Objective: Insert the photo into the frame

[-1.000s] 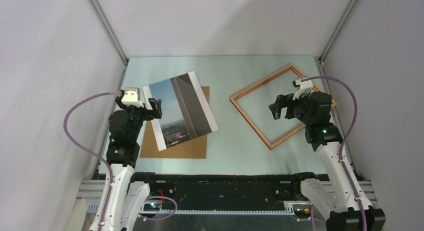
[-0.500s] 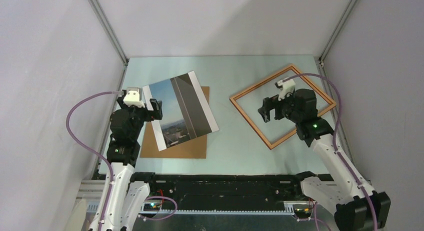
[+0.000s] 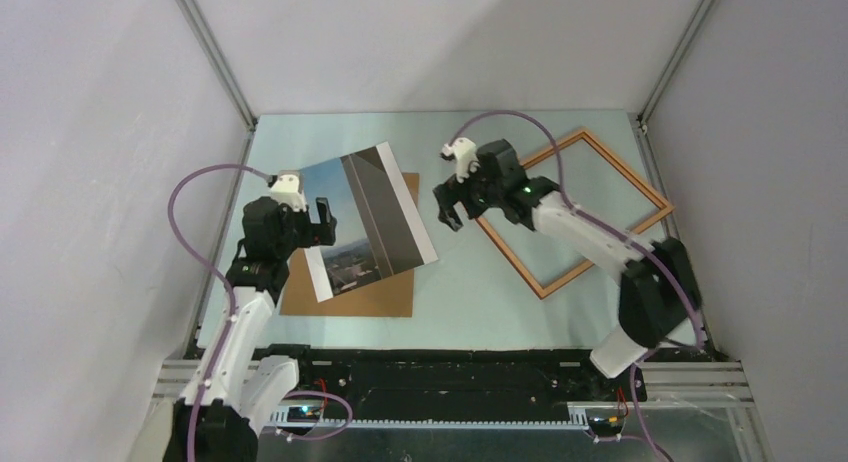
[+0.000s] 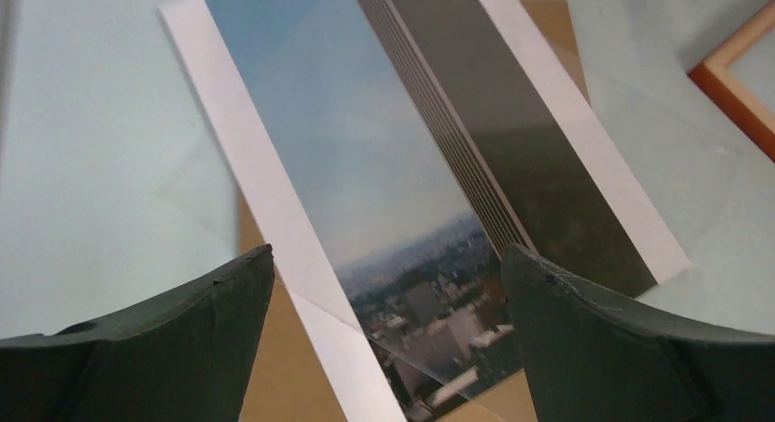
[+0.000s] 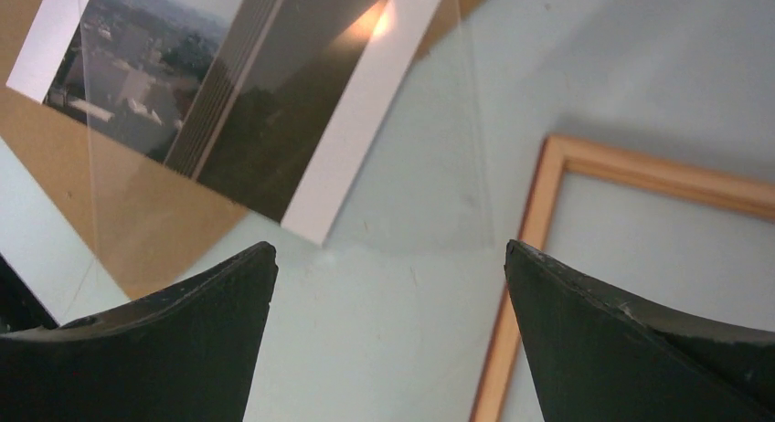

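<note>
The photo (image 3: 362, 217) lies face up at the left, partly on a brown backing board (image 3: 385, 300); it also shows in the left wrist view (image 4: 384, 157) and the right wrist view (image 5: 256, 84). The orange-brown frame (image 3: 520, 260) lies flat at the right, also seen in the right wrist view (image 5: 535, 258). My left gripper (image 3: 322, 220) is open and empty above the photo's left part (image 4: 388, 331). My right gripper (image 3: 452, 207) is open and empty above the bare table between the photo's right edge and the frame (image 5: 388, 331).
A clear sheet lies over the photo and board; its edges show in the right wrist view (image 5: 471, 121). Grey walls with metal corner posts (image 3: 215, 62) close in the table on three sides. The black rail (image 3: 450, 367) runs along the near edge.
My right arm has swung far left, from over the frame's right side to the gap between photo and frame. My left gripper has come down lower, still over the photo's left part.
</note>
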`<action>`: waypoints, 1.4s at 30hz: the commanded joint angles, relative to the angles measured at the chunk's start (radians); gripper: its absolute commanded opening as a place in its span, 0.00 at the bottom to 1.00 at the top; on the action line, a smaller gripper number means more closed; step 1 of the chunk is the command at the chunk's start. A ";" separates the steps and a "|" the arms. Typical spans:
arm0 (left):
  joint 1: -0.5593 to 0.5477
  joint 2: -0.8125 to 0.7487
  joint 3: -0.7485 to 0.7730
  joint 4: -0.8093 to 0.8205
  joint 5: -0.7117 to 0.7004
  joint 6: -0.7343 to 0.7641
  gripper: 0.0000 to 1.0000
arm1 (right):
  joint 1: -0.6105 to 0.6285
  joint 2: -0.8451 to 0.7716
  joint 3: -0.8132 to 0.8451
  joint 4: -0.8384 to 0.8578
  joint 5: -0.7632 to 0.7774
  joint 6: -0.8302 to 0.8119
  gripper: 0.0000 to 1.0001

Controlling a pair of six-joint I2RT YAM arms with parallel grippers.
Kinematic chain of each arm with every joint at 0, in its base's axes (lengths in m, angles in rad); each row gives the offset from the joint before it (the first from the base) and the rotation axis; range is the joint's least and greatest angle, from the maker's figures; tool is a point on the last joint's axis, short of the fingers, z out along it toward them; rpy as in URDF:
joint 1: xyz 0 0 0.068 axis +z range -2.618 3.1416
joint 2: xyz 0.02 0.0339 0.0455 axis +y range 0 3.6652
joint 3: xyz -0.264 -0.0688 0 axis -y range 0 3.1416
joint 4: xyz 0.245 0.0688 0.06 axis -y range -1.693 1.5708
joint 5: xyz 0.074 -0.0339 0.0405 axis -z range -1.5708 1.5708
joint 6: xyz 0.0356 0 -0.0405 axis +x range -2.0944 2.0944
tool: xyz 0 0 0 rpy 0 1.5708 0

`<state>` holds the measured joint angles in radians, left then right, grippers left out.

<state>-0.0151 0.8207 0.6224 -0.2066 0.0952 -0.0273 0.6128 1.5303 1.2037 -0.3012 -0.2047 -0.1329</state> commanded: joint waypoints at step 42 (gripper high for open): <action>0.061 0.547 0.157 -0.377 0.228 -0.188 0.98 | -0.078 0.930 1.032 -0.489 -0.259 0.058 0.99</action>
<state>0.0387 1.3571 0.7540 -0.5766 0.2874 -0.2279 0.5488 2.4451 2.1822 -0.7559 -0.4454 -0.0860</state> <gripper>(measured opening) 0.985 0.993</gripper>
